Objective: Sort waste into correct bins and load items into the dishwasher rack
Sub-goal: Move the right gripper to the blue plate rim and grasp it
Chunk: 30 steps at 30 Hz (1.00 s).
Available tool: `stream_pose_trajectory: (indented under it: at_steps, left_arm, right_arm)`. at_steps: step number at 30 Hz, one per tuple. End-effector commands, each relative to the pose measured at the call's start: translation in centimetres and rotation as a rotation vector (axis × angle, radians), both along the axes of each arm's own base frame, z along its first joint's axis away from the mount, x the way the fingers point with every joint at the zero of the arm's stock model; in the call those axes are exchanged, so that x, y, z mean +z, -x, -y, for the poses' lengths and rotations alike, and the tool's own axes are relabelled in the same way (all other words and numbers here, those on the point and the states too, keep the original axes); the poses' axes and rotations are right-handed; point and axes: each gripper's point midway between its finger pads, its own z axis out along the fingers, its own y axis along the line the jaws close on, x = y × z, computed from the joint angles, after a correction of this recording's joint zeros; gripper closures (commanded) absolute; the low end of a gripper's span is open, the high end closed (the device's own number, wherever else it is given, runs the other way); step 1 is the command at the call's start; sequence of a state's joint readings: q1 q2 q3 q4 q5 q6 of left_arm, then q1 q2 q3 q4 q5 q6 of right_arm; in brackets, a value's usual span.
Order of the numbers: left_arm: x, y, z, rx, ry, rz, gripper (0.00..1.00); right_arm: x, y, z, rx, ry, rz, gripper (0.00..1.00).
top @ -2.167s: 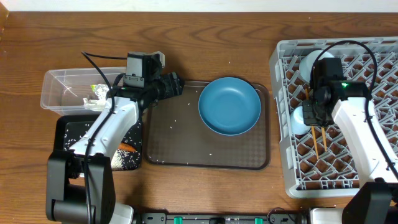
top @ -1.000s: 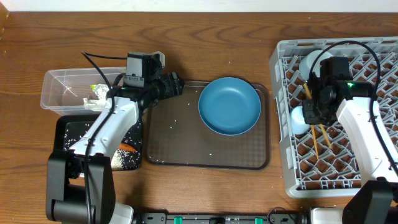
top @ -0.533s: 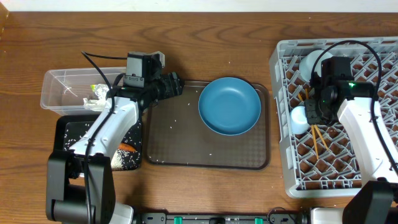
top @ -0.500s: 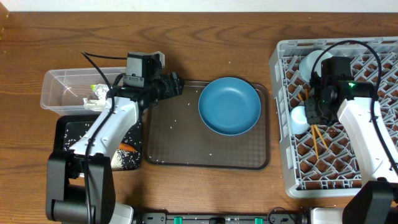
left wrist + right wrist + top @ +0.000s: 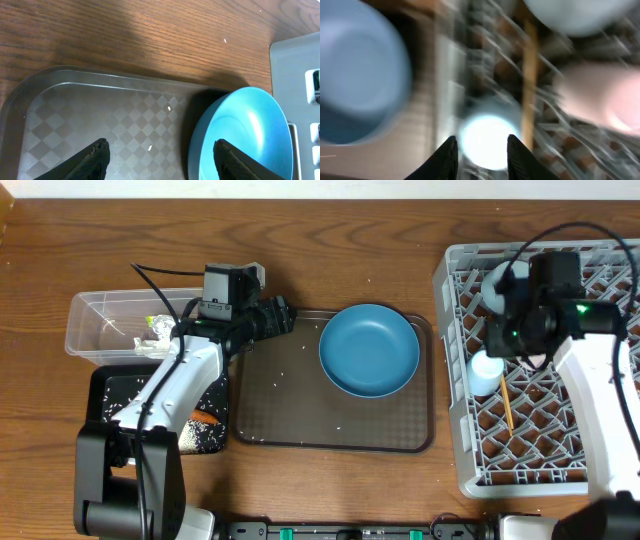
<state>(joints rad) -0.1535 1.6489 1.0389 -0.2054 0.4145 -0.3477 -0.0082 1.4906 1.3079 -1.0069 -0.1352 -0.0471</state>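
- Right gripper (image 5: 482, 138) hangs over the left part of the grey dishwasher rack (image 5: 452, 430). Its fingers stand slightly apart, with nothing between them. The wrist view is blurred.
- Directly beneath that gripper sits a small light-blue cup (image 5: 485, 372), showing through the gap between the fingers.
- A wooden chopstick (image 5: 506, 406) lies on the rack's lattice just beside the cup, free of the gripper.
- A light-blue bowl (image 5: 497, 280) sits in the rack's far left corner. A pink cup (image 5: 600, 95) lies to the gripper's right, mostly covered by the arm in the overhead view.
- Left gripper (image 5: 161, 145) is wide open and empty, hovering over the far left corner of the brown serving tray (image 5: 290, 420).
- A blue round plate (image 5: 369, 350) rests on that tray, its rim close to one of the left gripper's fingers.
- A few white rice grains (image 5: 169, 107) dot the bare tray between the open fingers.
- On the wooden table (image 5: 350, 240), left of the serving tray, a clear tub (image 5: 90, 315) holds a crumpled snack wrapper (image 5: 155, 330).
- Nearer the robot, a black tray (image 5: 105, 385) holds a small carrot (image 5: 205, 418), partly hidden under the left arm.
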Motion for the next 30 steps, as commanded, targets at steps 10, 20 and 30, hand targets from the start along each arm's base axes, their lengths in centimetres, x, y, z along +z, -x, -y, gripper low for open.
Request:
stream_pose_trajectory:
  at_steps: [10,20,30]
  left_arm:
    - [-0.2,0.1,-0.1,0.004,-0.005,-0.003,0.30]
    - [-0.2,0.1,-0.1,0.004,-0.005,-0.003,0.31]
    - [-0.2,0.1,-0.1,0.005,-0.005,-0.003,0.30]
  right_arm:
    - [-0.1,0.9,-12.0,0.242,-0.200,0.069,0.61]
    - [-6.9,0.5,-9.7,0.010,0.038,0.137,0.53]
    - [-9.8,1.4,-10.5,-0.015,-0.039,0.134,0.51]
